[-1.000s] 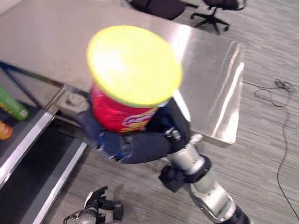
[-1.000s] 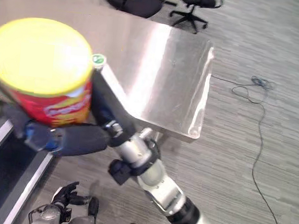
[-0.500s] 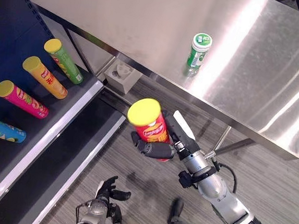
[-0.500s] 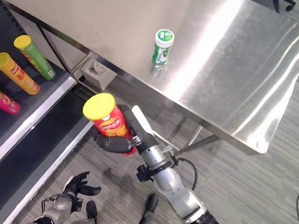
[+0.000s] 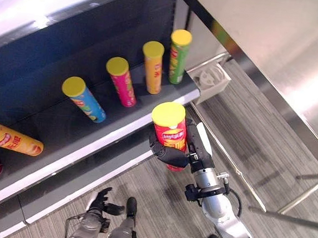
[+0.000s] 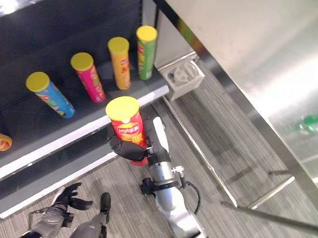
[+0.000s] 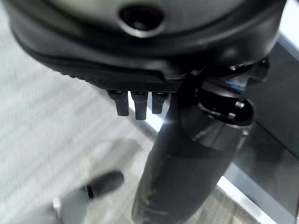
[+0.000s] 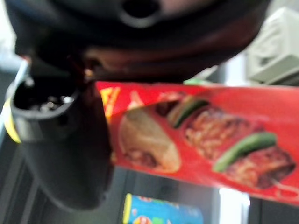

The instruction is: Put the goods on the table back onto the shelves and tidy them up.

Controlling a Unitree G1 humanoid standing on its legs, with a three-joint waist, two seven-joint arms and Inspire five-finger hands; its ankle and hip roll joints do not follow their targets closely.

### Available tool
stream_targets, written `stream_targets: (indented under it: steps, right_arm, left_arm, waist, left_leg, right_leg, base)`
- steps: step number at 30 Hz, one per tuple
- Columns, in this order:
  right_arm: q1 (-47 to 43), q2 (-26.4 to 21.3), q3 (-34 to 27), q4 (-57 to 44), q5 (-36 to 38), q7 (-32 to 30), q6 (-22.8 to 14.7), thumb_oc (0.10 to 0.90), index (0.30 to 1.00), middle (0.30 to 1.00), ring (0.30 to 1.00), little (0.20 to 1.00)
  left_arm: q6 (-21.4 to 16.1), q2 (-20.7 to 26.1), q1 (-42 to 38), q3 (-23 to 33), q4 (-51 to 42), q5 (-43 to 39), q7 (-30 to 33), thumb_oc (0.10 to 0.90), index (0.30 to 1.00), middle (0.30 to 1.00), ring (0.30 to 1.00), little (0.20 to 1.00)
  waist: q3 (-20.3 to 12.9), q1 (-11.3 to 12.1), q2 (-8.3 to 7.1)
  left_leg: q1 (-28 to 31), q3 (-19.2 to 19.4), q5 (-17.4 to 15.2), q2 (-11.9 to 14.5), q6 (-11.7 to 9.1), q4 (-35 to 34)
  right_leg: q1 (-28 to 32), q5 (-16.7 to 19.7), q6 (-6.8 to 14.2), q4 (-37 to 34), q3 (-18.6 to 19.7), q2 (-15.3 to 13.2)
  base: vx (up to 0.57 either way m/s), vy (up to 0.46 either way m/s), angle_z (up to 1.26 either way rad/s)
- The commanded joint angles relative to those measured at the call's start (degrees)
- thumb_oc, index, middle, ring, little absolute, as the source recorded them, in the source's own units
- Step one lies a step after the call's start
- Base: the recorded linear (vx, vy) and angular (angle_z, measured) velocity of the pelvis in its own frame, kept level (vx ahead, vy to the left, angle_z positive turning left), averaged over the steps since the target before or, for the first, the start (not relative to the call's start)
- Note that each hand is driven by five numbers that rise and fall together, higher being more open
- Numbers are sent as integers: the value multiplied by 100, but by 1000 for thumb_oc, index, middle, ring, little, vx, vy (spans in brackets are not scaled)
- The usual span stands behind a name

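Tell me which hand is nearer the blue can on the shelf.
Right. The right hand, curled round the red can, is just off the shelf edge in front of the pink and orange cans. The left hand hangs low near the floor, farther away.

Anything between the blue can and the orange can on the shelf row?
One pink can stands between the blue can and the orange can on the shelf, seen in both eye views.

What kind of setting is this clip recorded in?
Probably a mock shop set up in a lab or office: a dark shelf stocked with snack tubes, a bare steel table beside it, and grey carpet flooring. The right hand holds a red tube.
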Motion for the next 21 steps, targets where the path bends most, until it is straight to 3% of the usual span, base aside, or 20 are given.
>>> stream_targets:
  steps: [1,2,3,5,6,8,9,11,12,13,15,18,21]
  right_arm:
    - [-322,-98,-353,-864,-211,-404,-623,400,300,300,300,300]
    - [-159,-177,-420,-881,-207,-380,-680,400,300,300,300,300]
    - [-159,-179,-421,-883,-207,-379,-681,400,300,300,300,300]
    - [29,-272,-512,-900,-275,-424,-762,400,300,300,300,300]
    - [153,-331,-515,-860,-464,-487,-847,400,300,300,300,300]
    - [240,-334,-546,-845,-537,-540,-865,400,300,300,300,300]
    - [374,-339,-536,-769,-660,-617,-904,400,300,300,300,300]
    - [348,-343,-504,-667,-713,-710,-923,400,300,300,300,300]
    - [381,-402,-525,-401,-905,-960,-1101,400,300,300,300,300]
    - [462,-332,-340,-324,-999,-1016,-1089,400,300,300,300,300]
    - [425,-336,-196,-184,-989,-970,-1141,400,300,300,300,300]
    - [395,-354,68,75,-956,-959,-1096,400,300,300,300,300]
    - [332,-374,186,189,-1009,-997,-1103,400,300,300,300,300]
  left_arm:
    - [-292,-370,76,-230,-132,435,-266,800,900,900,900,900]
    - [-266,-359,91,-275,-118,558,-349,800,900,900,900,900]
    - [-265,-360,90,-275,-119,559,-349,800,900,900,900,900]
    - [-258,-377,97,-316,-86,641,-402,800,900,900,900,900]
    - [-283,-436,139,-386,-27,825,-480,800,900,900,900,900]
    - [-290,-460,169,-450,-24,901,-541,800,900,900,900,900]
    - [-279,-509,155,-408,49,944,-506,800,900,900,900,900]
    - [-295,-506,154,-327,66,853,-426,800,900,900,900,900]
    - [-469,-152,271,11,199,682,-775,800,900,900,900,900]
    - [-353,-262,18,66,298,634,-387,800,900,900,900,900]
    - [-335,-339,-118,167,381,429,-330,800,900,900,900,900]
    - [-310,-580,-157,455,495,-206,-50,800,900,900,900,900]
    - [-342,-673,-154,472,523,-301,40,800,900,900,900,900]
  waist:
    - [-140,-325,157]
    - [-98,-379,209]
    - [-102,-379,208]
    - [-73,-437,219]
    - [-71,-459,219]
    - [-79,-454,200]
    - [-106,-494,115]
    - [-113,-488,99]
    - [-114,-402,145]
    - [-143,-461,115]
    - [-154,-471,112]
    - [-155,-549,137]
    - [-210,-651,121]
  left_leg:
    - [766,477,-787,304,-158,-174]
    - [770,384,-774,270,-95,-174]
    - [754,385,-752,273,-98,-174]
    - [809,256,-767,188,-52,-174]
    - [809,154,-757,77,-13,-174]
    - [850,84,-767,11,-2,-174]
    - [925,-81,-788,-121,17,-174]
    - [985,-41,-825,-139,11,-174]
    - [1081,-7,-827,-205,-4,-174]
    - [1102,45,-782,-214,-33,-174]
    - [1066,126,-702,-196,-67,-167]
    - [854,458,-786,42,-198,226]
    - [808,474,-795,457,-353,572]
  right_leg:
    - [111,440,-46,-151,648,742]
    - [142,-202,-149,218,839,1290]
    - [120,-194,-156,230,841,1294]
    - [211,-652,-224,537,1127,1802]
    - [300,-953,-313,661,1383,2271]
    - [393,-1120,-414,623,1457,2349]
    - [552,-1101,-449,344,1803,2541]
    - [625,-1020,-456,168,1869,2593]
    - [748,-939,-461,-106,1716,2489]
    - [820,-890,-464,-293,1647,2457]
    - [830,-831,-474,-417,1604,2416]
    - [884,-829,-435,-522,1435,2142]
    - [784,-856,-405,-434,1320,1810]
  base:
    - [-13,189,10]
    - [-13,188,8]
    - [5,138,21]
    - [0,79,33]
    - [-15,54,65]
    - [41,1,51]
    - [74,-36,19]
    - [85,-54,11]
    - [112,-41,0]
    - [66,-22,-2]
    - [-2,9,29]
    - [-21,110,31]
    - [6,128,54]
